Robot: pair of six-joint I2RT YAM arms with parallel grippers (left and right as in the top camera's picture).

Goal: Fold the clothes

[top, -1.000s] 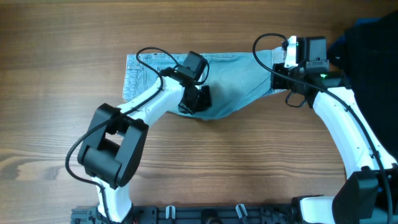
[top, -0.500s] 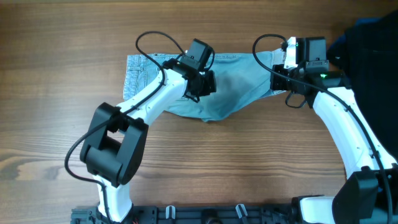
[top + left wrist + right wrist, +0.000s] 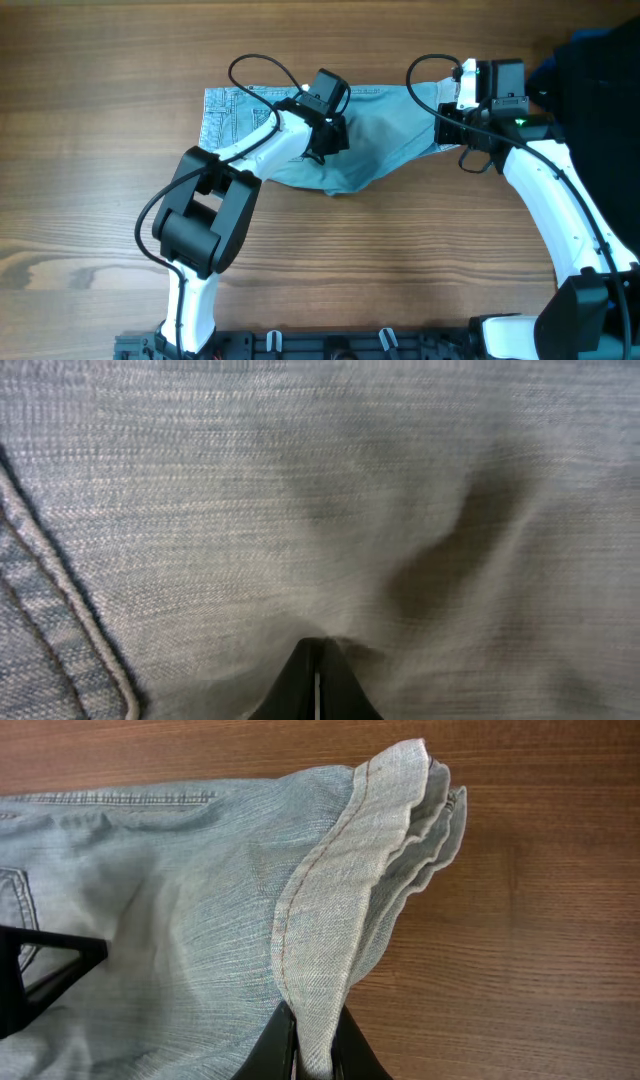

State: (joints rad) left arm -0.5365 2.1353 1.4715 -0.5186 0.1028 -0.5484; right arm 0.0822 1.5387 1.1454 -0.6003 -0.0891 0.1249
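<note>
The jeans (image 3: 385, 135) lie across the upper middle of the overhead frame, right gripper (image 3: 305, 1045) clamped on their hem (image 3: 330, 890), left gripper (image 3: 318, 660) pinched shut on mid-cloth, so the right should anchor while the left lays its layer flat, avoiding wrinkles

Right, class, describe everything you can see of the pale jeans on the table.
The jeans are pale, faded light-blue denim with a visible weave. They lie partly folded and rumpled on the wooden table. Stitched seams and a pocket show at the left end, and layered, stitched hems bunch at the right end. The right claw is shut on those hems, pinching them together. The left claw, shut, presses its tip into the cloth near the middle, beside a shallow wrinkle.
</note>
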